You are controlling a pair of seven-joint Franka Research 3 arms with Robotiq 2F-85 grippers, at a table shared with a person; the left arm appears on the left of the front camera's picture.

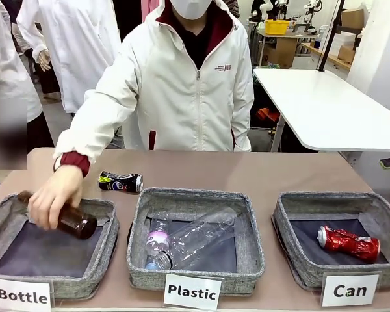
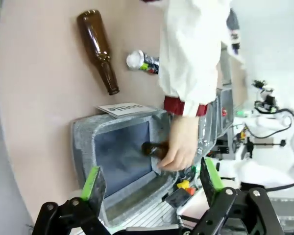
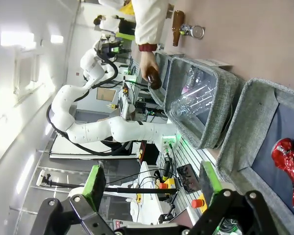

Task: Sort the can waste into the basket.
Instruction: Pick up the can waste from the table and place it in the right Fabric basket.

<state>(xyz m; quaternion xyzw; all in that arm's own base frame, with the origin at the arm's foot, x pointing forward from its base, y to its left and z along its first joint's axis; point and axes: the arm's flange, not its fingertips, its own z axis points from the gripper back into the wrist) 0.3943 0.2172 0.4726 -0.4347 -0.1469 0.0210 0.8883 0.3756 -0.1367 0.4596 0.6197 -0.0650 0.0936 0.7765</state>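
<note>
**One can is lying in its basket, the other out on the table**

The red crushed can (image 1: 348, 242) is lying on its side on the dark floor of the basket (image 1: 292, 211) carrying the "Can" card (image 1: 350, 290), at the robot's right end of the row. The black can (image 1: 120, 182) is lying on the bare table (image 1: 260, 172), just behind the gap between the "Bottle" basket (image 1: 107, 244) and the "Plastic" basket (image 1: 250, 250). That is making two cans in all.

A person's hand (image 1: 52, 198) is reaching down from the far side, sleeve stretched forward, and is wrapping around a brown bottle (image 1: 78, 223) held tilted over the "Bottle" basket. A second brown bottle (image 2: 98, 49) is lying flat on the table near the black can. Two clear plastic bottles (image 1: 198, 237) appear to be lying in the middle basket, though the exact count is hard to tell. Three baskets are standing side by side.

The left gripper (image 2: 152, 172) is hanging to the left of the "Bottle" basket with its green-padded fingers spread wide and nothing between them. The right gripper (image 3: 151, 175) is likewise gaping and holding nothing, up beside the "Can" basket.
</note>
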